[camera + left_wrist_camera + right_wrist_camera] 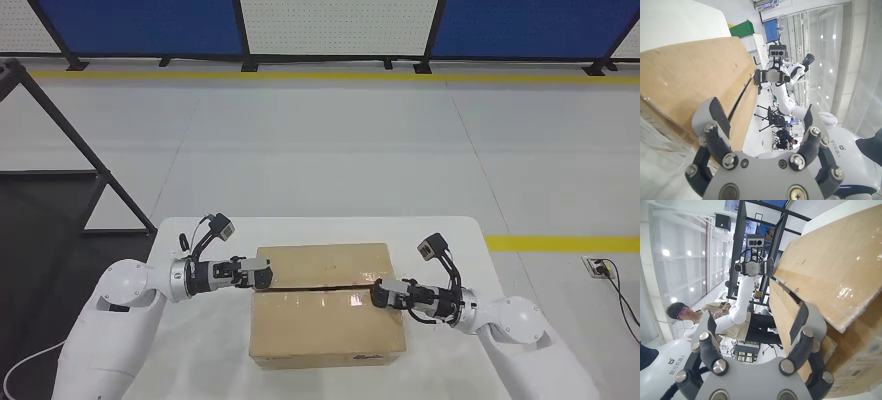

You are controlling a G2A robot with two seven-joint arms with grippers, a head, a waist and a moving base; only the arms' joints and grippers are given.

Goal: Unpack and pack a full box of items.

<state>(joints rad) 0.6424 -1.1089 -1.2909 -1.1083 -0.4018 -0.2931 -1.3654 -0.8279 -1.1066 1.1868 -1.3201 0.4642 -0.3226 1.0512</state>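
- The box (325,305), plain brown cardboard, stands on the white surface (200,330), and its near wall faces the robot.
- Both top flaps of the box lie flat and closed. They meet in a seam that runs side to side across the lid, so what the box holds is hidden.
- In the wrist views the seam shows as a narrow dark slit between the flaps, with nothing to make out inside.
- The left tool (262,274) is at the left end of the box's seam, level with the lid.
- In its own wrist view the left tool (762,106) is spread wide and holds nothing. One finger (719,113) sits at the seam's end by the flap edge, and the other is out in the air away from the box. Whether the finger by the flap touches the cardboard cannot be told.
- The right tool (378,294) is at the right end of the same seam, over the box's right edge.
- In its own wrist view the right tool (756,310) is also spread wide with nothing in it. One finger (800,317) is at the corner of the flap that overhangs the box's side wall, and the other is clear of the box.
- Each wrist view looks along the seam to the other tool at the far end of the box.
- The side walls of the box below the flaps carry pale printed labels.
- Beyond the box the surface ends in rounded corners.
- Past that is a pale floor (330,140) with a yellow line (300,75) across it, and blue panels (140,25) farthest from the box.
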